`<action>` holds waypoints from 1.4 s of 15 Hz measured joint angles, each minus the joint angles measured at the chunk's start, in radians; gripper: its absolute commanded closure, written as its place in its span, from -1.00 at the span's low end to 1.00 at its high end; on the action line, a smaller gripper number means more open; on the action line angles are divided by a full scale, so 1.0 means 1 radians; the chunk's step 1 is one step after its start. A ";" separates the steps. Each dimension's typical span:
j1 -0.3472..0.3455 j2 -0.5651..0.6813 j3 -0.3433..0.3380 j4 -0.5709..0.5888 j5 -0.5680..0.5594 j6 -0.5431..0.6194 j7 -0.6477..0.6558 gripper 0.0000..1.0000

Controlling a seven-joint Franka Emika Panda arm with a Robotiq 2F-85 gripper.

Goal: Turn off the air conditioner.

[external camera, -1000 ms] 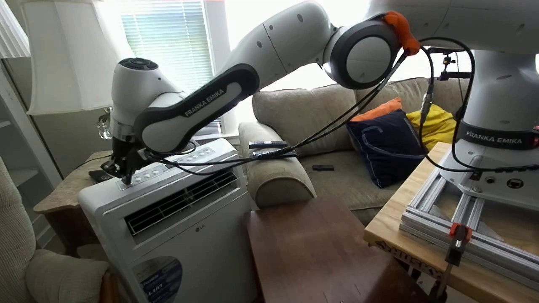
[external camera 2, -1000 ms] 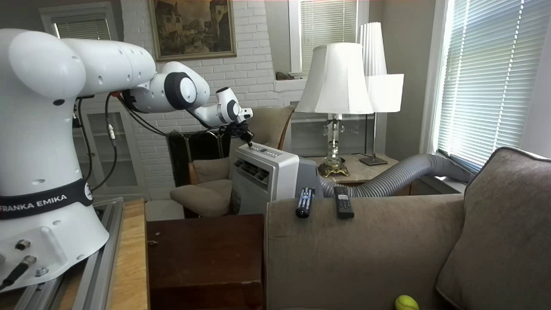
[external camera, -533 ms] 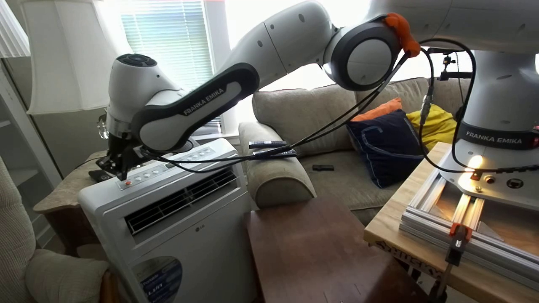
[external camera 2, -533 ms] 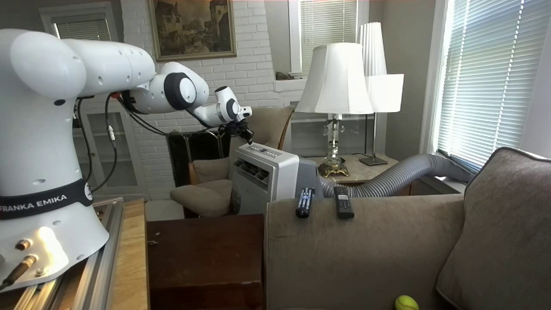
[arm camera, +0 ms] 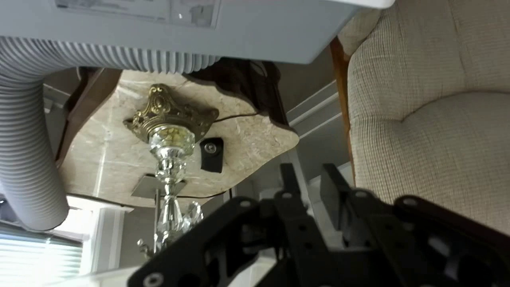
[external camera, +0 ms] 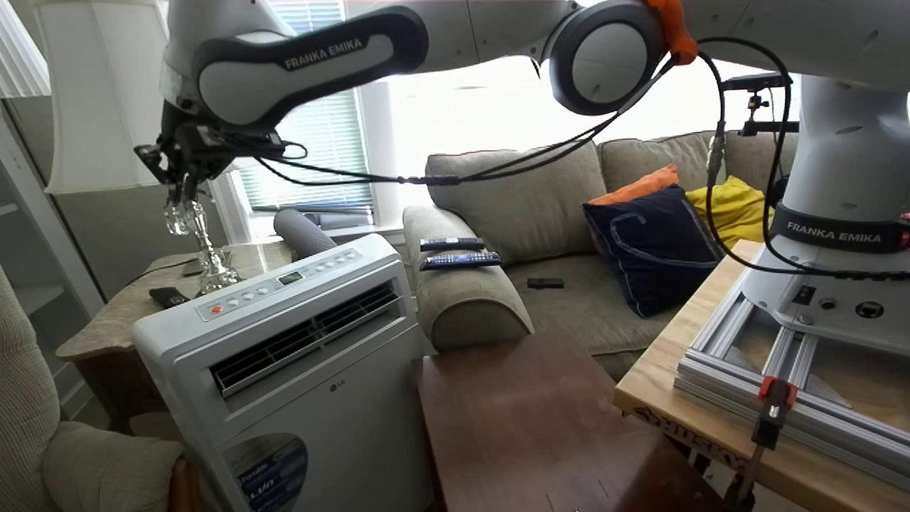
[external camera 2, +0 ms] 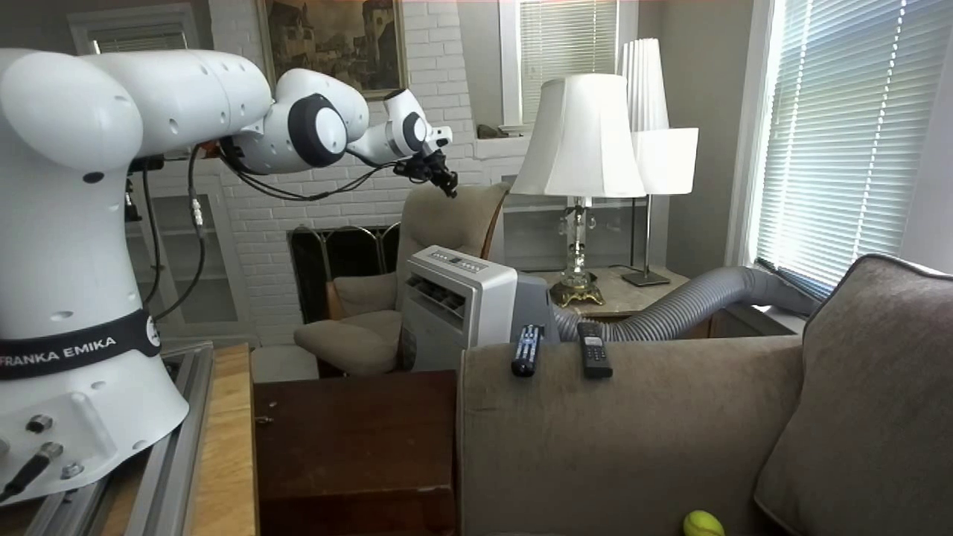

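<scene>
The air conditioner (external camera: 341,427) is a large white box, seen in both exterior views (external camera 2: 491,305). Its top control panel (external camera: 274,286) has rows of white buttons, a small dark display and an orange spot (external camera: 217,310) at one end. The louvred vent slot (external camera: 309,340) is on the front, with a blue sticker (external camera: 266,473) below. My gripper (external camera: 183,195) is well above the unit, clear of the panel, also in an exterior view (external camera 2: 452,192). In the wrist view the two fingers (arm camera: 310,167) stand apart with nothing between them. There the unit's grey back (arm camera: 255,36) shows; its buttons are hidden.
A crystal lamp (arm camera: 171,159) stands on a marble-topped side table (arm camera: 259,139) behind the unit. A grey hose (external camera 2: 685,301) runs to the window. An armchair (arm camera: 422,131), a sofa (external camera: 469,313) with remotes (external camera: 461,260) on its arm, and a brown wooden table (external camera: 526,427) are nearby.
My gripper has risen from the orange-spot end of the panel to well above it. The orange spot, covered at first, now shows. A warm light on the robot base appeared and went away.
</scene>
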 measured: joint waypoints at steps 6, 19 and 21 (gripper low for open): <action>-0.020 -0.128 -0.016 0.003 0.000 -0.228 0.000 -0.92; -0.054 -0.319 0.060 0.004 0.047 -0.566 -0.030 -1.00; -0.069 -0.339 0.069 0.004 0.059 -0.590 -0.031 -1.00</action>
